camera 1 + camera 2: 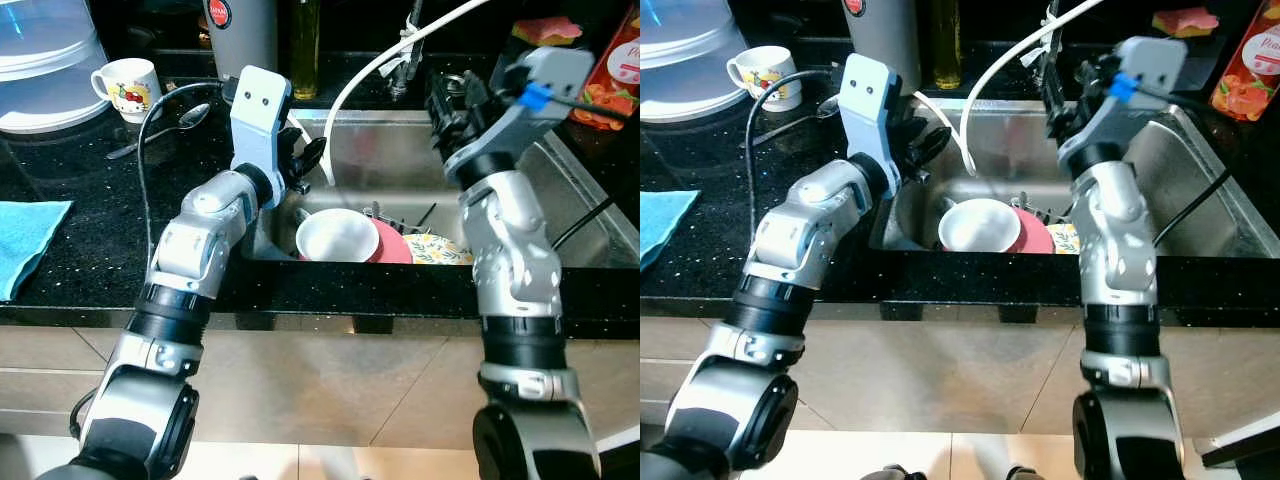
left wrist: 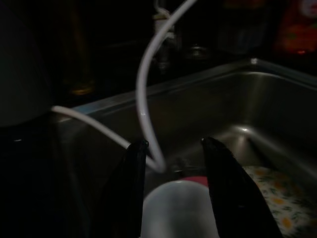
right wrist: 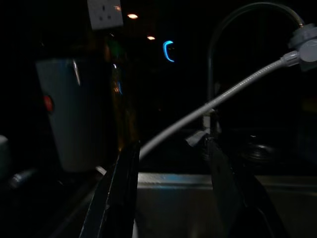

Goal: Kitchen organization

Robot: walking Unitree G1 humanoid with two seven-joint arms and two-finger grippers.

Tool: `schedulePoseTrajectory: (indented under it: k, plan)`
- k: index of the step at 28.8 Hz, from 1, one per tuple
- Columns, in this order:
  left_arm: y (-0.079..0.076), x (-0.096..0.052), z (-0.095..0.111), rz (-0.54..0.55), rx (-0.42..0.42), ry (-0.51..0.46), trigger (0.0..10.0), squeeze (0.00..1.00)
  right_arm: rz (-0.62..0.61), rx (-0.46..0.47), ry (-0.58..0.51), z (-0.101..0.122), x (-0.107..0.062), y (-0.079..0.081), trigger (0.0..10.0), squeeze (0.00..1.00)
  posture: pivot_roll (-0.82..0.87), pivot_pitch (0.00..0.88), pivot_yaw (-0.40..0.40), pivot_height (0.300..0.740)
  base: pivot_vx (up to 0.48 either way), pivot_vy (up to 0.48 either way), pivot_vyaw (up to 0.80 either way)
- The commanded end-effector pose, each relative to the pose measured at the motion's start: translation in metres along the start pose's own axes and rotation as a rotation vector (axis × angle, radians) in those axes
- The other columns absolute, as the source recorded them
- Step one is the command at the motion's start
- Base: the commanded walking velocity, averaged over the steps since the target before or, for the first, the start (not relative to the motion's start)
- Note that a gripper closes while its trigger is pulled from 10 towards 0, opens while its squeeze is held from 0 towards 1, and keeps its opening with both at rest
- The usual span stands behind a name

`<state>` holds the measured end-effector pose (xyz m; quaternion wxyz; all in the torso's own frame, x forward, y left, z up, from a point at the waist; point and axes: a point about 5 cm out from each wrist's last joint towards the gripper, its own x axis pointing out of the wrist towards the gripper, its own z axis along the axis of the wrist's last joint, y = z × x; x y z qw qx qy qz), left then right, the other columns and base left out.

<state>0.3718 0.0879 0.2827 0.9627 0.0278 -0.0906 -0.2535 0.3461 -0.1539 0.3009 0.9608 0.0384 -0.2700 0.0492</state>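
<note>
A steel sink (image 1: 560, 215) is set into the black countertop. In it lie a white bowl (image 1: 337, 236), a red dish (image 1: 395, 246) and a flowered plate (image 1: 437, 250). My left gripper (image 1: 305, 160) hovers over the sink's left edge, just above the white bowl (image 2: 178, 208), fingers (image 2: 134, 188) open and holding nothing. My right gripper (image 1: 447, 100) is raised over the sink's back, near the tap (image 1: 405, 60) and its white hose (image 1: 360, 80), also open and empty. The hose (image 3: 208, 106) crosses the right wrist view.
On the counter to the left stand a printed mug (image 1: 127, 88), a spoon (image 1: 165, 128), a clear plastic cover (image 1: 40, 60) and a blue cloth (image 1: 25, 240). A grey container (image 1: 240, 35), an oil bottle (image 1: 305, 45), a sponge (image 1: 545, 30) and a red carton (image 1: 615, 75) line the back.
</note>
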Motion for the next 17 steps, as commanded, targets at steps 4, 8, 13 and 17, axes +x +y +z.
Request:
schedulePoseTrajectory:
  k: [4, 8, 13, 17]
  plan:
    - [0.008, -0.001, -0.006, 0.082, 0.012, 0.029, 10.0, 0.0, -0.051, -0.028, -0.019, 0.004, -0.005, 0.006, 10.0, 0.0, 0.11, 0.088, 0.03, 0.74, 0.0, 0.0, 0.0]
    - [0.009, -0.005, -0.013, 0.119, 0.036, 0.055, 10.0, 0.0, -0.102, -0.015, 0.0, -0.001, -0.011, 0.007, 10.0, 0.0, 0.12, 0.083, 0.026, 0.74, 0.0, 0.0, 0.0]
    - [0.013, -0.008, -0.019, 0.154, 0.051, 0.083, 10.0, 0.0, -0.117, -0.012, 0.018, -0.004, -0.018, 0.009, 10.0, 0.0, 0.12, 0.079, 0.028, 0.74, 0.0, 0.0, 0.0]
    - [0.025, -0.007, -0.023, 0.22, 0.047, 0.112, 10.0, 0.0, -0.13, -0.017, 0.004, 0.0, -0.019, 0.007, 10.0, 0.0, 0.11, 0.071, 0.033, 0.74, 0.0, 0.0, 0.0]
